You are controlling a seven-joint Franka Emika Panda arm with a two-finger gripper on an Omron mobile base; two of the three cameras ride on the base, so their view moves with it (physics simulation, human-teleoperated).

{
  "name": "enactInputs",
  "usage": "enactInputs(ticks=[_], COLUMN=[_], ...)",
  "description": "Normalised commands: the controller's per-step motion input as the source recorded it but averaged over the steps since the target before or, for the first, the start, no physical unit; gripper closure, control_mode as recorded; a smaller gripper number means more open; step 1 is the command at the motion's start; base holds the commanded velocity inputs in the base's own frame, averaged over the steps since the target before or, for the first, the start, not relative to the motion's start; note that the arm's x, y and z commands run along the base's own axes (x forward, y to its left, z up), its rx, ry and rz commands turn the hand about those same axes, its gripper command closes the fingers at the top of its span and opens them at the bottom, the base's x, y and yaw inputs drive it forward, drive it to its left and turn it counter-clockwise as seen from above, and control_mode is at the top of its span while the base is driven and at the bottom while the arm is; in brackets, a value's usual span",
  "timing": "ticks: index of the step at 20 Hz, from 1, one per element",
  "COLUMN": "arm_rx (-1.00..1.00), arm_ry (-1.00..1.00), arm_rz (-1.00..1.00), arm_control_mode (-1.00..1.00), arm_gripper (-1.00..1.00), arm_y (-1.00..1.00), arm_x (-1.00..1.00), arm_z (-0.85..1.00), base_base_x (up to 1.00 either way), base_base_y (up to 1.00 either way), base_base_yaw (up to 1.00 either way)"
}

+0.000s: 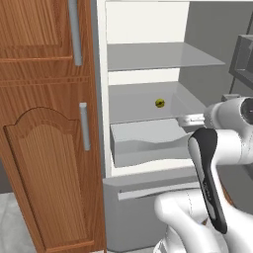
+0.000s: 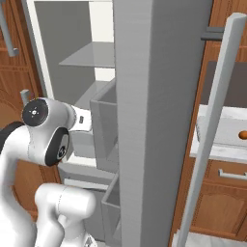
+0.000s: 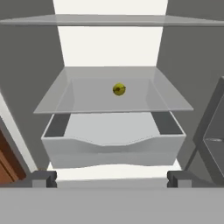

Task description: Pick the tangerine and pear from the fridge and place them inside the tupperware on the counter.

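The pear is a small yellow-green fruit with a dark spot. It lies alone nearer the front of the middle shelf of the open fridge, and it is also the pear in the left base view. My gripper faces that shelf from outside the fridge front, a good way short of the fruit, open with nothing between its fingers. The tangerine rests inside the tupperware on the counter to the right of the fridge.
A grey drawer juts out under the pear's shelf, just below my hand. The fridge door stands open on the right with clear bins on its inside. Tall wooden cabinets close in on the left.
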Motion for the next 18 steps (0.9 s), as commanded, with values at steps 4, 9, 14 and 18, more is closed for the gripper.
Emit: enactInputs(ticks=[4,9,14,18], arm_rx=[0.0,0.0,0.0,0.0], arm_ry=[0.0,0.01,0.05,0.08], arm_rz=[-0.01,0.0,0.0,0.0], arm_control_mode=[-1.0,-1.0,-1.0,-1.0], arm_gripper=[-1.0,-1.0,-1.0,-1.0], arm_y=[-0.05,-0.04,-0.05,-0.09], arm_x=[0.55,0.59,0.57,0.57], arm_z=[-0.24,-0.23,-0.16,-0.08], base_base_x=[0.0,0.0,0.0,0.0], base_base_y=[0.0,0.0,0.0,0.0], base_base_yaw=[0.0,0.0,0.0,0.0])
